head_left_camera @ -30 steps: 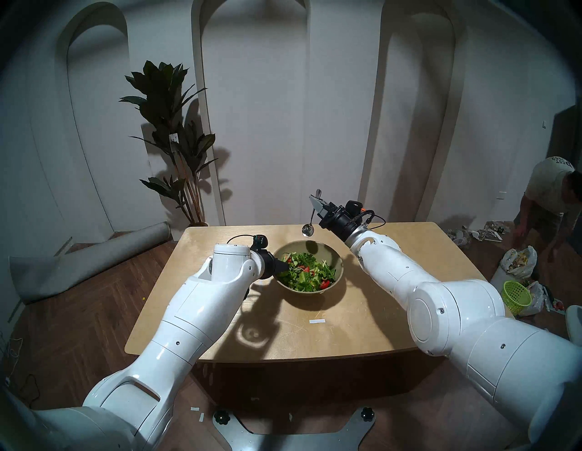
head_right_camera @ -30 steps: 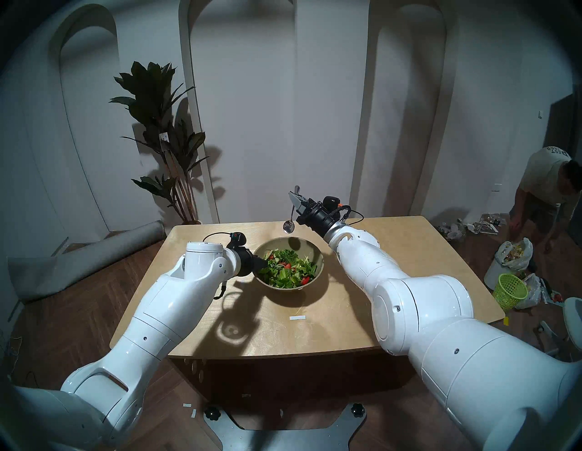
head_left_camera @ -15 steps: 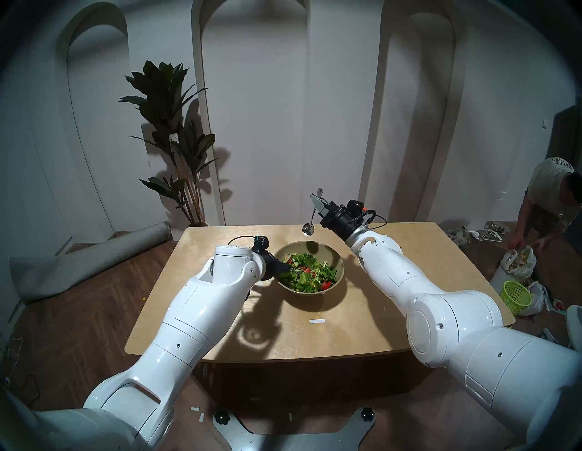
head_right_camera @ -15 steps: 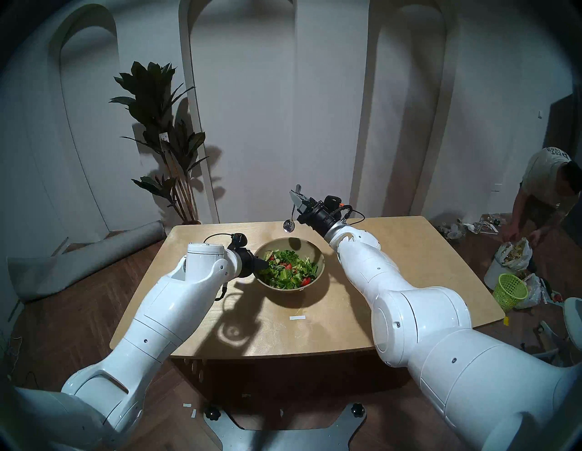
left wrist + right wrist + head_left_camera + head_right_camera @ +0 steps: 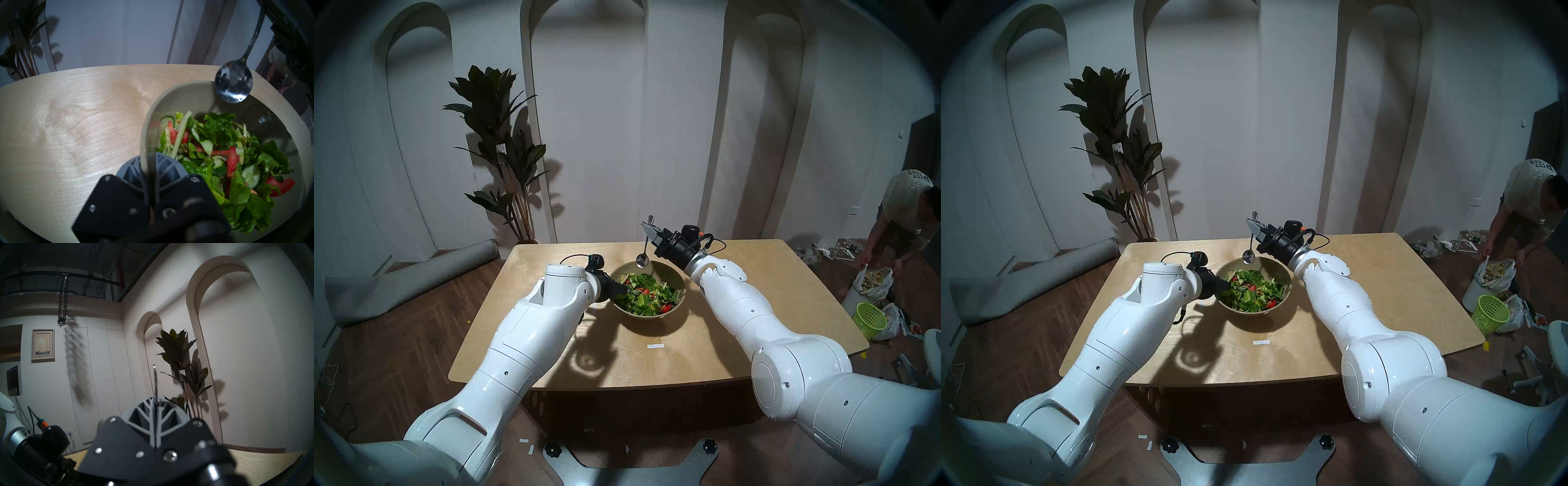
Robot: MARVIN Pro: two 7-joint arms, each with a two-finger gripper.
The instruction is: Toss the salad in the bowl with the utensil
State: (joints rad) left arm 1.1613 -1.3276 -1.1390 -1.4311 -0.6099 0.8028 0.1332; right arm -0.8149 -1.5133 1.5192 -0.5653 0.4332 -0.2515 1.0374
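The olive-beige bowl [image 5: 677,294] stands mid-table and holds the salad [image 5: 648,296] of lettuce, tomato and cucumber. My left gripper [image 5: 618,291] is shut on the bowl's left rim [image 5: 144,144]; one finger is inside the bowl, one outside. My right gripper [image 5: 650,231] is shut on the handle of the silver spoon [image 5: 642,260], which hangs head down just above the bowl's far rim. In the left wrist view the spoon head [image 5: 233,83] hovers over the rim, clear of the salad [image 5: 229,162]. In the right wrist view only the handle tip [image 5: 155,378] shows above the closed fingers.
The wooden table [image 5: 570,350] carries a small white tape strip [image 5: 655,346] in front of the bowl. A person [image 5: 904,210] bends over bags and a lime-green basket [image 5: 868,319] on the floor at the right. A potted plant [image 5: 497,135] stands behind the table's left corner.
My right gripper has come down and a little left with the spoon, bringing the spoon head from above the far table to just over the bowl's far rim. The left arm has not moved.
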